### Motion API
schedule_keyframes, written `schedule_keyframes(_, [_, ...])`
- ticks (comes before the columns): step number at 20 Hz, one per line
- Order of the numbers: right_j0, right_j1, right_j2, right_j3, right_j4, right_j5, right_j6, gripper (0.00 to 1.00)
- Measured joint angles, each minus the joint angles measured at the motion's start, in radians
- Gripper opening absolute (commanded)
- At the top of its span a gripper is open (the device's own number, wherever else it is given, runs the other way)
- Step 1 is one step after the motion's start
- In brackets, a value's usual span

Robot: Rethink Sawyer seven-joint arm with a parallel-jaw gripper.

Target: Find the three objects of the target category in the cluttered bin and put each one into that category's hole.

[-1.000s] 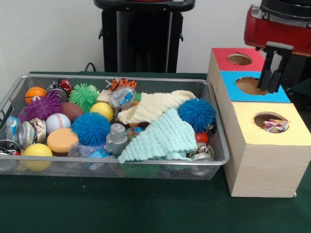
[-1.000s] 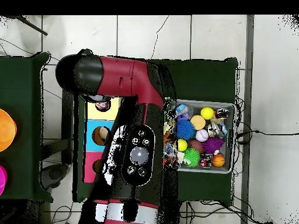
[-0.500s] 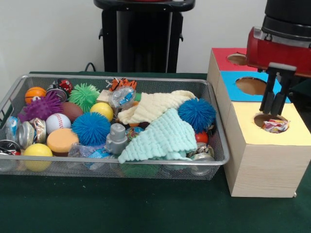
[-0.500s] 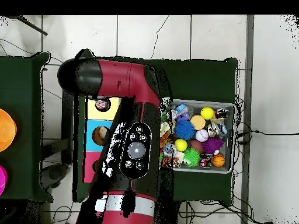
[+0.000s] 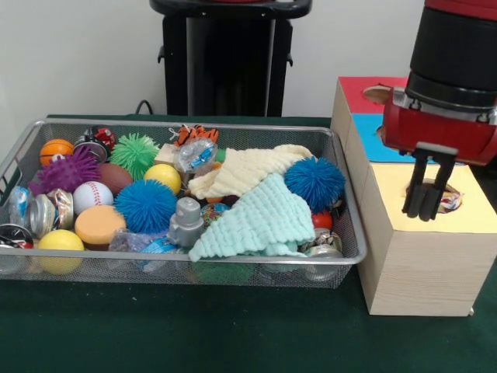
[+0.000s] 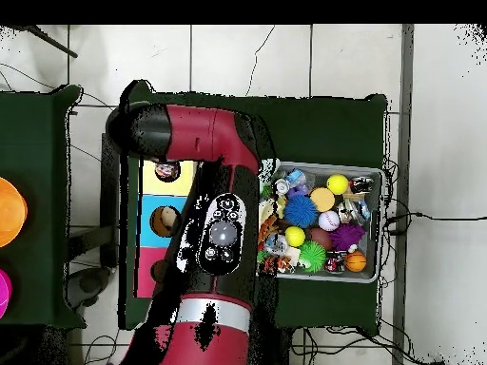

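The gripper point(image 5: 425, 210), fingers pressed together and empty, hangs just in front of the hole point(image 5: 450, 196) where a confetti-print wad point(image 5: 449, 203) sits, so swing toward the bin point(image 5: 342, 186) and open wide before descending.

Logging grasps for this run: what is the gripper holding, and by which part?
Nothing: the gripper is shut and empty above the yellow-topped box.

Stuff you can't really make out here

The black two-fingered end effector point(image 5: 423, 203) covers most of the round hole in the yellow-topped wooden box point(image 5: 435, 196), so only a sliver of a crinkly confetti-print plastic wad point(image 5: 450, 203) shows. From overhead, the red and black arm point(image 6: 217, 242) hides the silver wire-mesh bin point(image 6: 373, 172)'s left edge.
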State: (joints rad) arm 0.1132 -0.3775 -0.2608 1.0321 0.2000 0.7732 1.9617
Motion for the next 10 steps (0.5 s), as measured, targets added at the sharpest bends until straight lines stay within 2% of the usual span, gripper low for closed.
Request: schedule_keyframes(10, [0.008, 0.037, 0.0, 0.0, 0.0, 0.0, 0.0, 0.0])
